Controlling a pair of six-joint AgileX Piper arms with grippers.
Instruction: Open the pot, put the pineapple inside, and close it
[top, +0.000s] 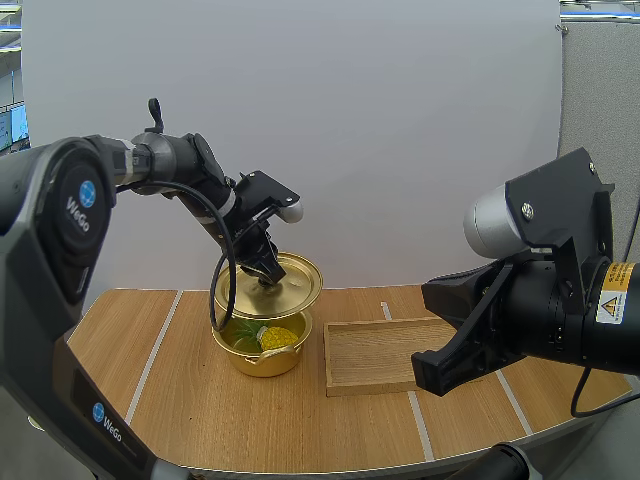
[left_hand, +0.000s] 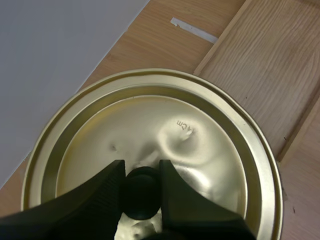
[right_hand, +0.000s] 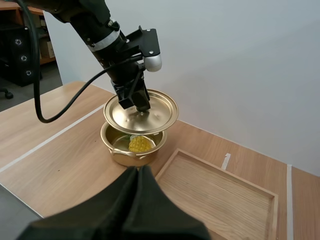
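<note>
A gold pot (top: 265, 352) (right_hand: 131, 150) stands on the table with a yellow pineapple (top: 277, 338) (right_hand: 139, 144) inside it. Its gold lid (top: 288, 285) (left_hand: 150, 145) (right_hand: 141, 112) hangs tilted just above the pot's rim. My left gripper (top: 268, 275) (left_hand: 141, 187) (right_hand: 138, 102) is shut on the lid's black knob (left_hand: 141, 192). My right gripper (top: 440, 340) (right_hand: 137, 175) is over the table to the right of the pot, above the tray, with its fingers together as one dark wedge and nothing in them.
A shallow wooden tray (top: 385, 355) (right_hand: 220, 195) lies just right of the pot. White tape lines (top: 160, 345) cross the wooden tabletop. A white wall panel stands behind the table.
</note>
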